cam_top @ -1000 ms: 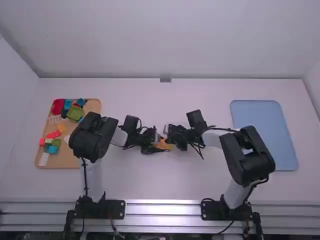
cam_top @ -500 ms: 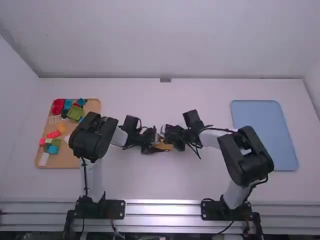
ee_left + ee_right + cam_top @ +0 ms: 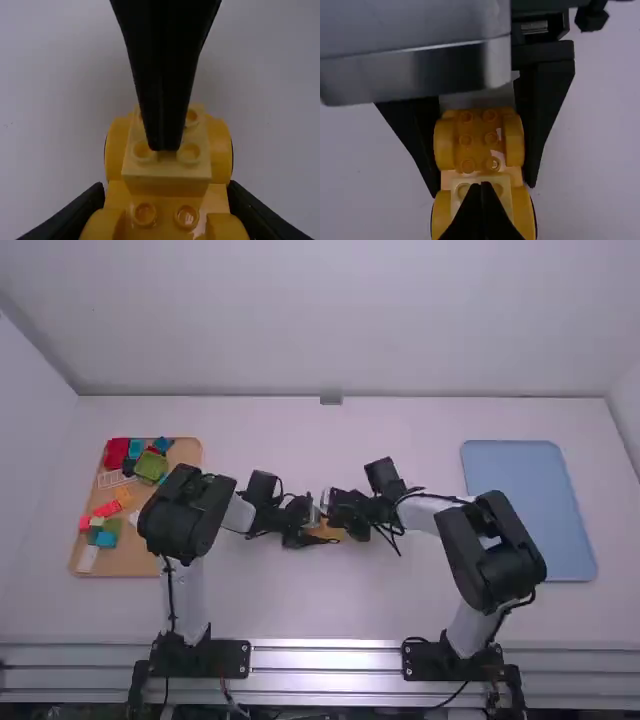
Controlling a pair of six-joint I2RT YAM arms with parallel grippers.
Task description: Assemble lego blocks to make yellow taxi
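R arm (image 3: 490, 550) edged slightly toward L arm (image 3: 185, 510) in last sec; L ~unchanged. Small shift, so prob. fine alignment/pressing, not transport. Blue tray (image 3: 530, 510) at R side of table, wooden tray (image 3: 150, 562) w/ spare blocks (image 3: 107, 508) at L.
My L gripper (image 3: 166, 195) is clamped across yellow base (image 3: 478, 132), mid-table between arms. My R gripper (image 3: 482, 190) has tips together, nothing btwn, on top of pale yellow block (image 3: 166, 171) at base's end. Can't confirm it's fully seated; I'd press straight down, else it may tilt.
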